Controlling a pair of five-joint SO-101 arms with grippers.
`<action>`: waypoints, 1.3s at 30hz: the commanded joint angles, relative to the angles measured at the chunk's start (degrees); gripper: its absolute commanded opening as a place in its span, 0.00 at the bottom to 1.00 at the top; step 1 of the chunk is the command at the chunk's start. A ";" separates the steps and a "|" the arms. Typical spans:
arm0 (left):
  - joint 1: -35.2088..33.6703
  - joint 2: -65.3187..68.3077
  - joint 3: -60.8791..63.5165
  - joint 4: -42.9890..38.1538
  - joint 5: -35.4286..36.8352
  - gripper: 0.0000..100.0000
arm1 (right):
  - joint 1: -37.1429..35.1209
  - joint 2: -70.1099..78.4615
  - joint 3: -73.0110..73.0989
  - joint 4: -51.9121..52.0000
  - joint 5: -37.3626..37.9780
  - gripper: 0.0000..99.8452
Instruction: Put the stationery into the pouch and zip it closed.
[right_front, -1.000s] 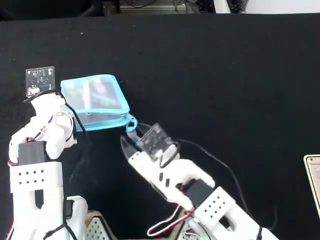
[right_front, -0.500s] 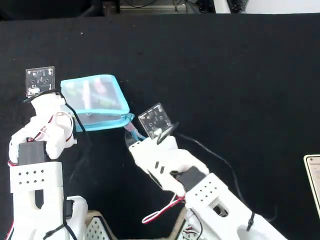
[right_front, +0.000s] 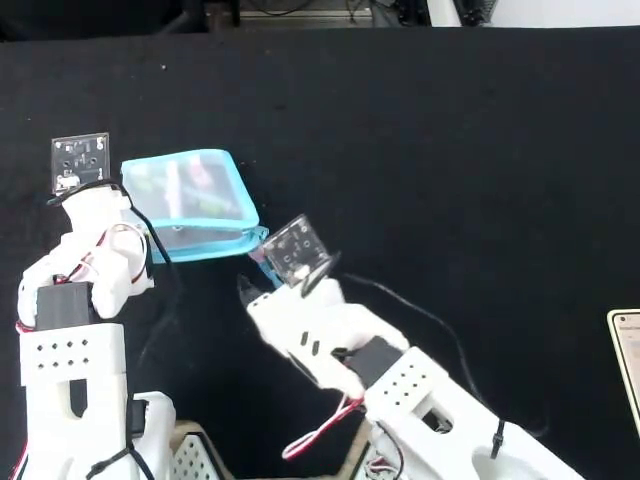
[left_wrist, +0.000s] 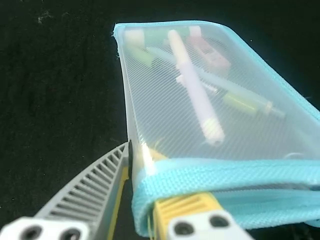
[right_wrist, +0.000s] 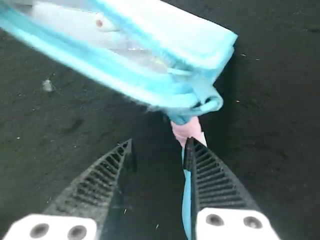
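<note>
Black table (right_front: 450, 150): your left tool (left_wrist: 136, 156) clamps the pouch (left_wrist: 200, 100) corner; your right tool (right_wrist: 160, 150) gapes beside its half-hidden pink pull (right_wrist: 187, 131).

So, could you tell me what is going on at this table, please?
The left gripper is clamped on one corner of the turquoise pouch, with the pens and other stationery already inside. The right gripper hangs open at the pouch's other end, where the pink zipper pull lies against one finger, not yet gripped.
</note>
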 joint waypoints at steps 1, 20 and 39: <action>-0.57 -0.62 -0.84 -0.53 0.35 0.03 | 2.02 -0.84 -2.51 -3.78 -0.26 0.16; -0.57 -0.62 -0.84 -0.53 0.35 0.03 | 8.35 20.62 -9.54 -12.75 0.26 0.06; -0.57 -0.62 -0.75 -0.53 0.35 0.03 | 15.74 11.82 -27.03 35.16 14.24 0.16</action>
